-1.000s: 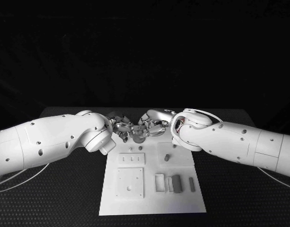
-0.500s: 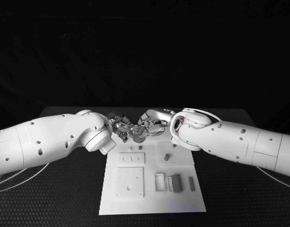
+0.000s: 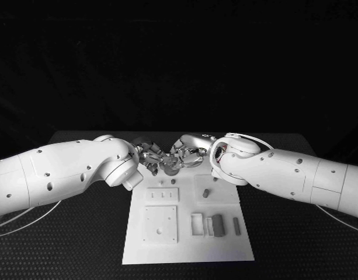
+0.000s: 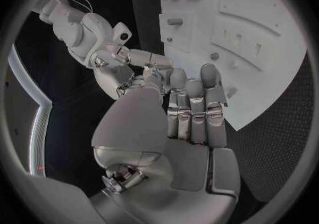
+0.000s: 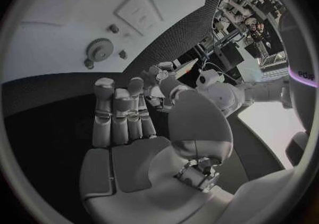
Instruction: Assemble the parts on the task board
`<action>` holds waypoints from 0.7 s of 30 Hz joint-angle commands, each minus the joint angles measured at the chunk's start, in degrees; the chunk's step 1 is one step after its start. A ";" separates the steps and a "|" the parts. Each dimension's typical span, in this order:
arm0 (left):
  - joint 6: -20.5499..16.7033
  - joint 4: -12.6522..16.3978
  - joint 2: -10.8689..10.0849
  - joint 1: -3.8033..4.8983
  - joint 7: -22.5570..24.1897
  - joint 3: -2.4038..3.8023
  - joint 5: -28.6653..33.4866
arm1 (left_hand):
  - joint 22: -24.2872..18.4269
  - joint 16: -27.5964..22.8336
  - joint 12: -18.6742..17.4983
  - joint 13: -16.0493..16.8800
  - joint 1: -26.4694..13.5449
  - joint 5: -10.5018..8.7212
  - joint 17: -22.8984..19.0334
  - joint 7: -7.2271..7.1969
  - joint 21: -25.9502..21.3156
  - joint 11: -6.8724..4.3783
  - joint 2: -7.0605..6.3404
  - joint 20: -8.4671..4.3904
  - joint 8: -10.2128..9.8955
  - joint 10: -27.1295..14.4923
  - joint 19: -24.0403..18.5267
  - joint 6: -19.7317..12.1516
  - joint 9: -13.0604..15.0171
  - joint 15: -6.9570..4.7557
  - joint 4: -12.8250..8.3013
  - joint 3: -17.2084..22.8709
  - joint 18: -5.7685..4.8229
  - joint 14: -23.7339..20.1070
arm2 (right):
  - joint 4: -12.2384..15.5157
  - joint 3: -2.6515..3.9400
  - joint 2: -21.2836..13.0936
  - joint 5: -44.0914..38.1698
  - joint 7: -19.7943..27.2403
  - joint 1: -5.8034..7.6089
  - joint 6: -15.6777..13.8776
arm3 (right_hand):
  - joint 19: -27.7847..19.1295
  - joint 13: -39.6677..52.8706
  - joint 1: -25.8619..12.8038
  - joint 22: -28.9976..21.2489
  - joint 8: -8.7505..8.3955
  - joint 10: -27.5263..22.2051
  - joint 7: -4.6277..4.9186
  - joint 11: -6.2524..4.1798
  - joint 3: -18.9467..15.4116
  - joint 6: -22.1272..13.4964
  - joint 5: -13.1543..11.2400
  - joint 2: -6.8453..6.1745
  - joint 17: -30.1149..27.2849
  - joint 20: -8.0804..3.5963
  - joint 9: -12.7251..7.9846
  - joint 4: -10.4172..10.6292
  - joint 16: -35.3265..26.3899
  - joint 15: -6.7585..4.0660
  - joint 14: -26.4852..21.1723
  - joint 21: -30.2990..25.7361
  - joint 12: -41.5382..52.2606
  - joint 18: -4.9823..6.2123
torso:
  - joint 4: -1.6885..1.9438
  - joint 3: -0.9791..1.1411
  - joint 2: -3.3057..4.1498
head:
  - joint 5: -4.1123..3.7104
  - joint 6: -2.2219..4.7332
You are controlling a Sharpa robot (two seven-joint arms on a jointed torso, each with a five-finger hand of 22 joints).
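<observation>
Fingers of the left hand [image 3: 151, 156] curl in, with the thumb reaching out to touch the fingertips of the right hand [image 3: 189, 153]. I cannot tell if anything small is pinched between them. Both hands meet above the far end of the white task board [image 3: 187, 245], which lies flat in the middle of the black table [image 3: 86, 233]. Small grey parts [image 3: 218, 226] lie on the board's near right side. A little gear [image 5: 100, 50] lies on the board too. Right hand fingers are also curled in.
</observation>
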 commanded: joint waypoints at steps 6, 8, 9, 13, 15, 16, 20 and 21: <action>1.06 -0.01 0.08 0.03 -0.12 0.06 2.52 | 0.22 0.46 0.17 -0.09 3.16 0.73 -0.43 0.02 -0.63 -0.04 1.50 0.01 0.16 -0.37 0.54 0.35 0.41 -0.31 -0.41 1.50 -0.62 -0.37 | -0.46 0.01 0.17 -0.58 0.39 -0.08 0.86 | -0.05 -0.08 -0.64 1.03 0.32 -0.27 1.75 -0.32 0.10 1.54 0.22 0.15 -0.02 -0.38 0.09 0.46 0.28 -0.31 -0.06 0.14 0.26 3.33 | -0.05 0.04 0.00 | -0.13 -0.02; 1.12 -0.03 0.04 0.03 -0.11 0.06 2.87 | 0.32 0.58 0.18 -0.09 3.81 1.08 -0.58 0.02 -0.77 -0.03 1.76 0.03 0.11 -0.40 0.52 0.30 0.45 -0.30 -0.53 1.88 -0.64 -0.46 | -0.46 0.01 0.20 -0.58 0.39 -0.08 0.88 | -0.05 -0.09 -0.65 1.03 0.32 -0.27 1.75 -0.32 0.10 1.54 0.22 0.15 -0.02 -0.38 0.10 0.47 0.28 -0.31 -0.06 0.14 0.26 3.33 | 0.00 0.04 0.00 | -0.20 -0.05; 1.14 -0.02 0.01 0.03 -0.10 0.06 2.93 | 0.39 0.66 0.18 -0.09 4.25 1.15 -0.69 0.03 -0.88 -0.02 1.87 0.03 0.08 -0.44 0.50 0.27 0.48 -0.29 -0.59 2.15 -0.66 -0.52 | -0.46 0.01 0.23 -0.58 0.40 -0.08 0.91 | -0.05 -0.09 -0.65 1.03 0.31 -0.26 1.75 -0.32 0.10 1.54 0.22 0.15 -0.02 -0.38 0.10 0.47 0.28 -0.31 -0.06 0.14 0.26 3.33 | 0.00 0.04 0.00 | -0.20 -0.05; 1.13 0.00 -0.07 0.03 -0.09 0.06 3.35 | 0.60 0.90 0.18 -0.09 5.48 1.22 -1.04 0.07 -1.20 0.02 1.94 0.07 -0.03 -0.52 0.47 0.16 0.57 -0.25 -0.68 3.23 -0.72 -0.71 | -0.45 0.01 0.28 -0.58 0.41 -0.09 1.05 | -0.04 -0.09 -0.67 1.03 0.31 -0.26 1.75 -0.33 0.11 1.55 0.22 0.15 -0.02 -0.39 0.11 0.47 0.28 -0.31 -0.05 0.14 0.27 3.33 | 0.04 0.04 0.01 | -0.21 -0.08; 1.07 0.01 -0.08 0.04 -0.07 0.06 3.71 | 0.67 0.99 0.18 -0.09 5.83 1.30 -1.16 0.09 -1.30 0.03 1.87 0.08 -0.07 -0.55 0.48 0.12 0.60 -0.24 -0.69 3.65 -0.74 -0.76 | -0.42 0.01 0.29 -0.58 0.42 -0.09 1.16 | -0.04 -0.09 -0.67 1.03 0.31 -0.26 1.75 -0.33 0.12 1.55 0.22 0.15 -0.02 -0.39 0.12 0.47 0.28 -0.31 -0.05 0.15 0.27 3.33 | 0.04 0.05 0.00 | -0.21 -0.10; 1.01 0.00 -0.08 0.04 -0.05 0.06 3.94 | 0.70 1.03 0.18 -0.09 6.03 1.41 -1.21 0.10 -1.36 0.04 1.83 0.09 -0.10 -0.57 0.47 0.08 0.62 -0.23 -0.73 3.86 -0.75 -0.79 | -0.39 0.01 0.29 -0.58 0.42 -0.10 1.21 | -0.03 -0.09 -0.67 1.03 0.31 -0.26 1.74 -0.33 0.12 1.55 0.22 0.15 -0.02 -0.40 0.12 0.47 0.29 -0.31 -0.05 0.15 0.28 3.33 | 0.04 0.05 0.00 | -0.21 -0.10; 0.49 -0.04 -0.07 0.04 0.06 0.06 4.96 | 0.83 1.21 0.21 -0.07 6.62 2.07 -1.41 0.11 -1.54 0.06 1.65 0.11 -0.12 -0.58 0.47 0.06 0.72 -0.21 -0.89 4.50 -0.78 -0.88 | -0.30 0.01 0.26 -0.58 0.41 -0.12 1.31 | -0.03 -0.10 -0.67 1.03 0.30 -0.25 1.74 -0.33 0.12 1.55 0.22 0.13 -0.02 -0.40 0.13 0.46 0.29 -0.32 -0.05 0.15 0.28 3.33 | 0.03 0.04 0.01 | -0.21 -0.15; 0.34 -0.06 -0.07 0.04 0.16 0.06 5.19 | 0.88 1.29 0.23 -0.06 6.75 2.45 -1.47 0.11 -1.58 0.06 1.58 0.12 -0.10 -0.58 0.49 0.08 0.77 -0.21 -0.94 4.67 -0.79 -0.90 | -0.27 0.01 0.24 -0.58 0.40 -0.13 1.32 | -0.03 -0.10 -0.67 1.03 0.30 -0.25 1.74 -0.33 0.12 1.55 0.22 0.13 -0.02 -0.40 0.13 0.46 0.29 -0.32 -0.05 0.15 0.28 3.33 | 0.02 0.02 0.00 | -0.19 -0.16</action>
